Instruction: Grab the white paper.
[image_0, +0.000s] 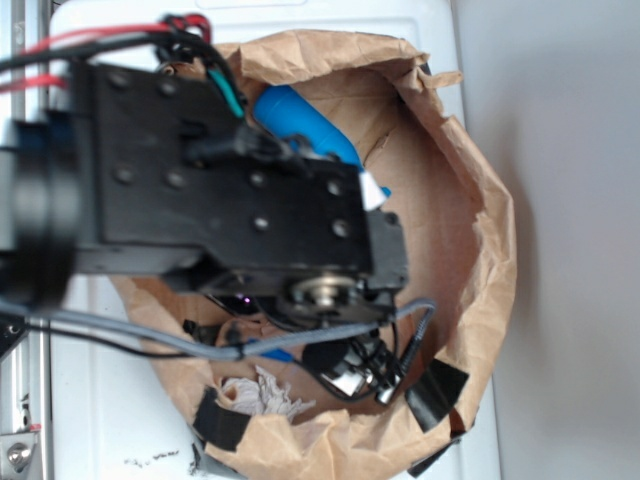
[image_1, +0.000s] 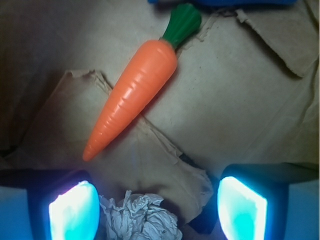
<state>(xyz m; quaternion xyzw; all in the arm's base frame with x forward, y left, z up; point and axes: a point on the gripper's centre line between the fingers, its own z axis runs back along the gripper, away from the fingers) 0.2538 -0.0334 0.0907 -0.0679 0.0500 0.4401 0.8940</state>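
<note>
My gripper (image_1: 157, 210), jaws spread wide, astride the white paper (image_1: 140, 217) below the unlabelled carrot (image_1: 135, 97).

White paper (image_1: 141, 218) cut off at the wrist view's 6 o'clock edge, blue object (image_1: 225, 2) clipped at 12 o'clock, carrot hidden under blurred arm (image_0: 210, 170) in exterior view.

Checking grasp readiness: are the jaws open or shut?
Open. In the wrist view the gripper jaws stand wide apart, with the small crumpled white paper wad lying between them, ungripped.
</note>
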